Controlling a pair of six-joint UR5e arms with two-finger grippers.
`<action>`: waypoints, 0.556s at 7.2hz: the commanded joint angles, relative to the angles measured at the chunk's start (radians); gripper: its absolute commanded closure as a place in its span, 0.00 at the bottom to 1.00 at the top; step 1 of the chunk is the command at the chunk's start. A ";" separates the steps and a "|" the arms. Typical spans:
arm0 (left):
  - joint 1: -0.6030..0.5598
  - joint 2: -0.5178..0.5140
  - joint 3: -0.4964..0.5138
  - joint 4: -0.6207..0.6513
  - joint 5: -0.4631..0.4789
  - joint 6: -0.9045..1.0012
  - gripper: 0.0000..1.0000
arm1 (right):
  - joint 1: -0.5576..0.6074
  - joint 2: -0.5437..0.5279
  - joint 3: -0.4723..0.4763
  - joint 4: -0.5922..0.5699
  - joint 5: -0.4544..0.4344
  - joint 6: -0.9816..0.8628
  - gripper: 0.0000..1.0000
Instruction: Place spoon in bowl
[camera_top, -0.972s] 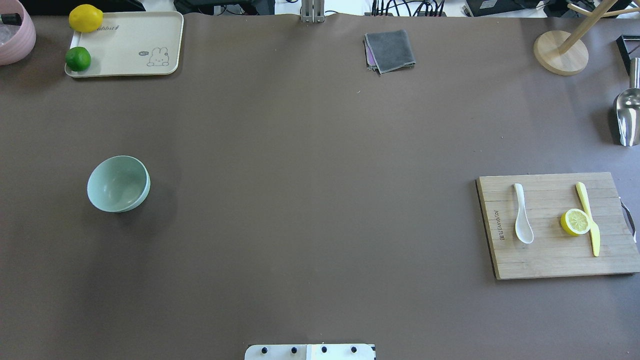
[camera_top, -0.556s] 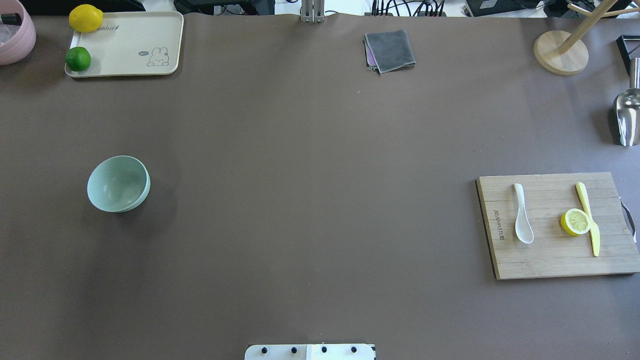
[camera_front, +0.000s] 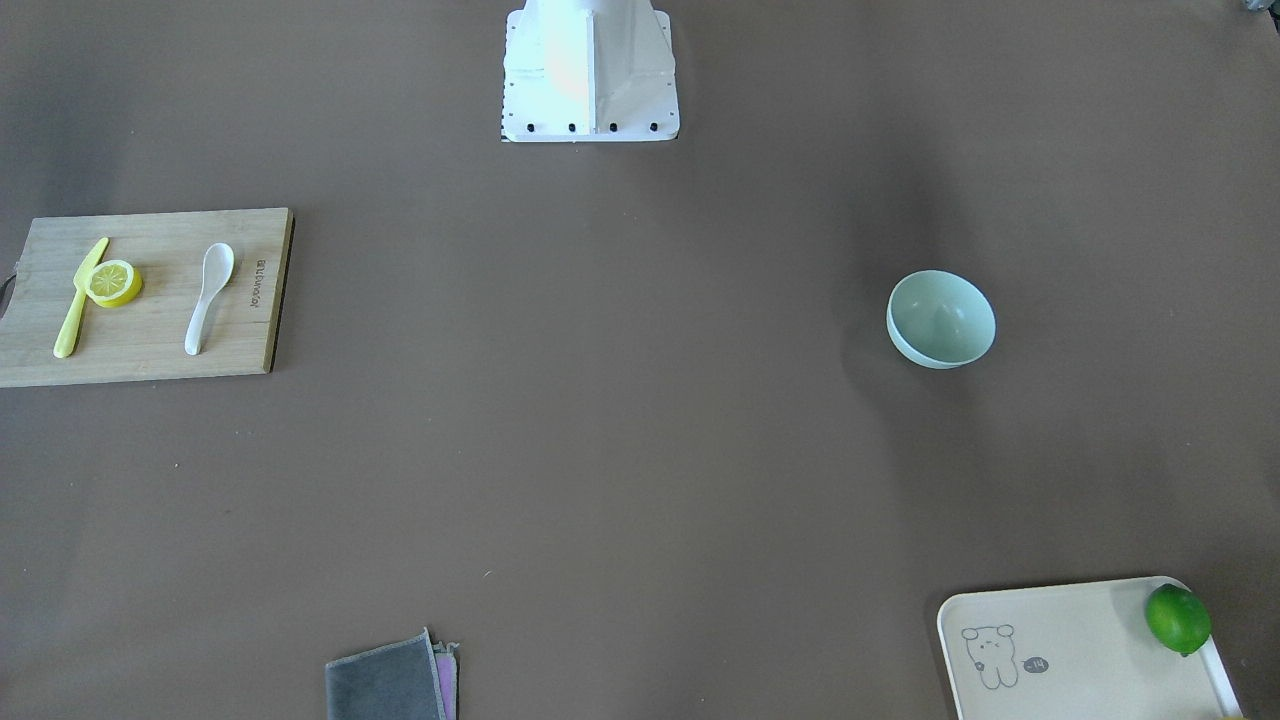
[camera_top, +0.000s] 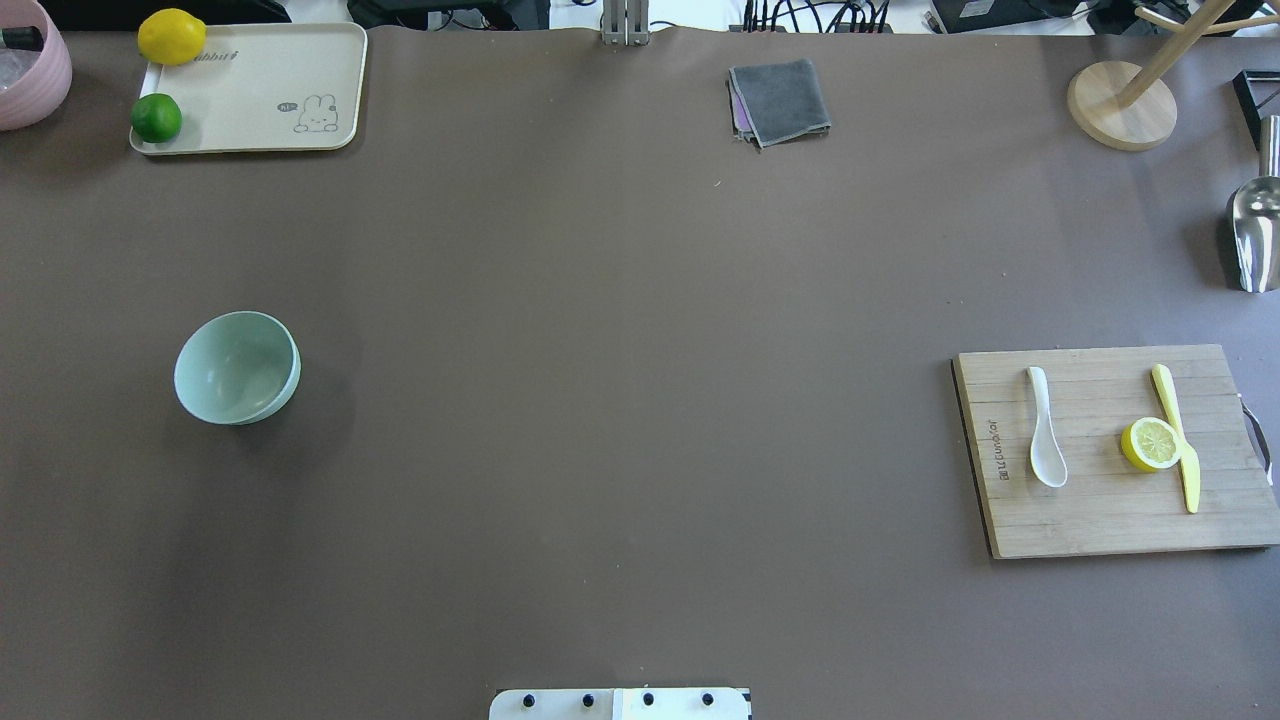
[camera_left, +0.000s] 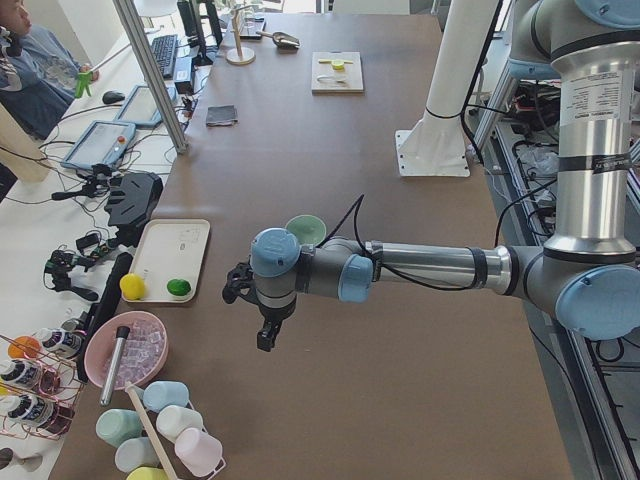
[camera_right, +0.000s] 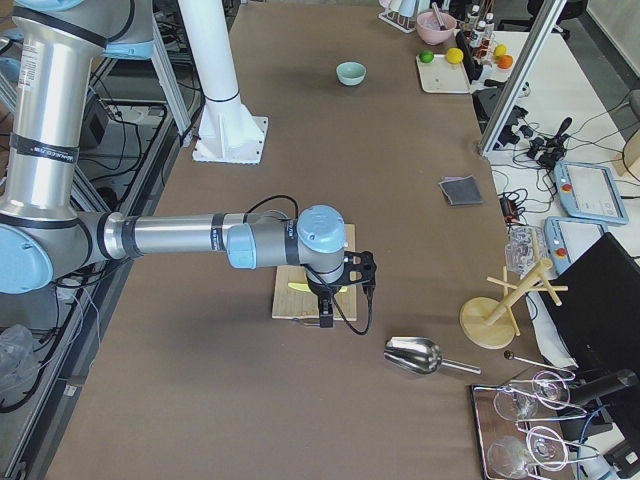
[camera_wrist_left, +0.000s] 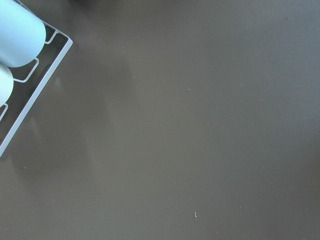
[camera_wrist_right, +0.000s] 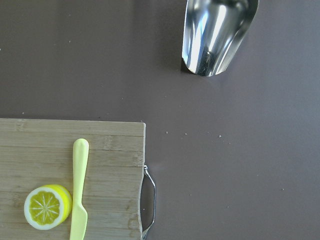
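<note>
You find the spoon (camera_top: 1045, 440) lying on the cutting board (camera_top: 1090, 525) at the robot's right. The lemon half (camera_top: 1151, 444) and knife (camera_top: 1180, 420) lie further right on that board, the 2 touching. The bowl (camera_top: 236, 368) stands on the surface (camera_top: 640, 350) well apart, at the robot's left. Beyond it, the tray (camera_top: 260, 100) carries 1 lemon (camera_top: 171, 36) and 1 lime (camera_top: 156, 118). The cloth (camera_top: 780, 100) lies far centre.

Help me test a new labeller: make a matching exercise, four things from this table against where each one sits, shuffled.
Things: 1 spoon; 2 lime; 3 bowl; 4 lemon half.
Places: A on the cream tray; B straight on the table; C on the cutting board, next to the yellow knife; D on the cutting board, alone near its printed edge.
Pairs: 1-D, 2-A, 3-B, 4-C.
</note>
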 joint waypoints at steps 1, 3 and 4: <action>-0.001 0.002 -0.003 -0.002 0.001 0.000 0.02 | -0.001 0.001 0.000 0.005 0.002 0.002 0.00; 0.000 -0.004 -0.003 -0.010 -0.002 0.000 0.02 | -0.001 0.001 -0.003 0.010 0.007 0.002 0.00; -0.001 -0.005 -0.013 -0.013 -0.010 0.006 0.02 | -0.001 0.001 -0.004 0.010 0.007 0.007 0.00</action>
